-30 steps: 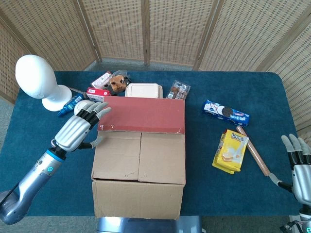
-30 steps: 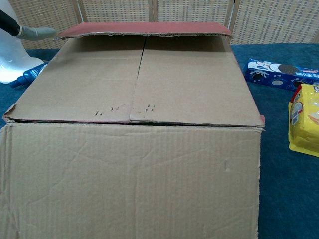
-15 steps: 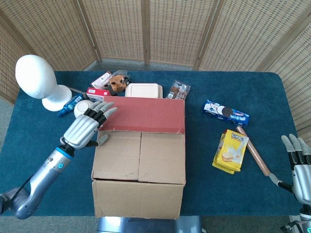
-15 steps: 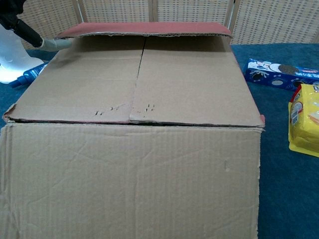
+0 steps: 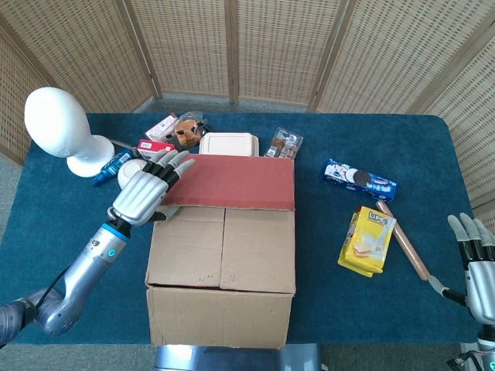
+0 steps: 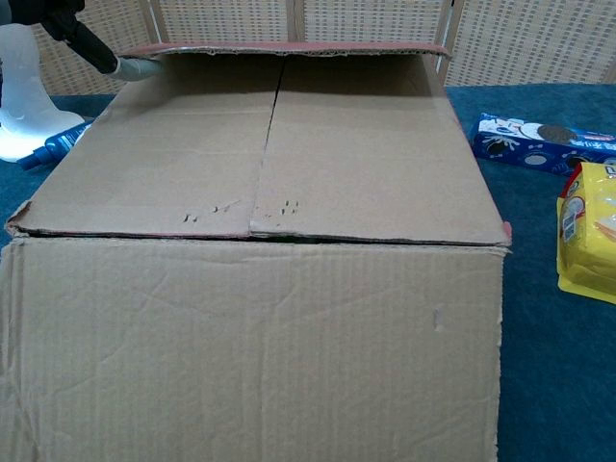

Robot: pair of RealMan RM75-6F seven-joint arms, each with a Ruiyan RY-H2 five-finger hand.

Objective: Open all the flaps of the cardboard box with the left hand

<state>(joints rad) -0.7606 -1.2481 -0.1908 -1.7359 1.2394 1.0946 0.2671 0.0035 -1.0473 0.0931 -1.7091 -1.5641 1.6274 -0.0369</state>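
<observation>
The cardboard box (image 5: pixel 222 255) stands mid-table and fills the chest view (image 6: pixel 260 289). Its rear flap (image 5: pixel 232 183), red on the outside, is partly lifted and slants up toward the front. My left hand (image 5: pixel 147 193) is at that flap's left corner, with fingers spread over the red face and the thumb underneath. In the chest view only one fingertip (image 6: pixel 135 67) shows, under the flap's edge (image 6: pixel 289 48). The two brown top flaps (image 5: pixel 224 249) lie shut, meeting at a centre seam. My right hand (image 5: pixel 473 270) hangs at the lower right, open and holding nothing.
A white mannequin head (image 5: pixel 62 127) and a blue bottle (image 5: pixel 110 166) stand left of the box. Snack packs and a white lidded container (image 5: pixel 228 144) crowd the table behind it. To the right lie a blue cookie pack (image 5: pixel 360 179), a yellow packet (image 5: pixel 370 239) and a brown stick (image 5: pixel 402 239).
My left hand has moved right onto the red flap's left corner. The flap's front edge has risen a little, showing more of the box top in the chest view.
</observation>
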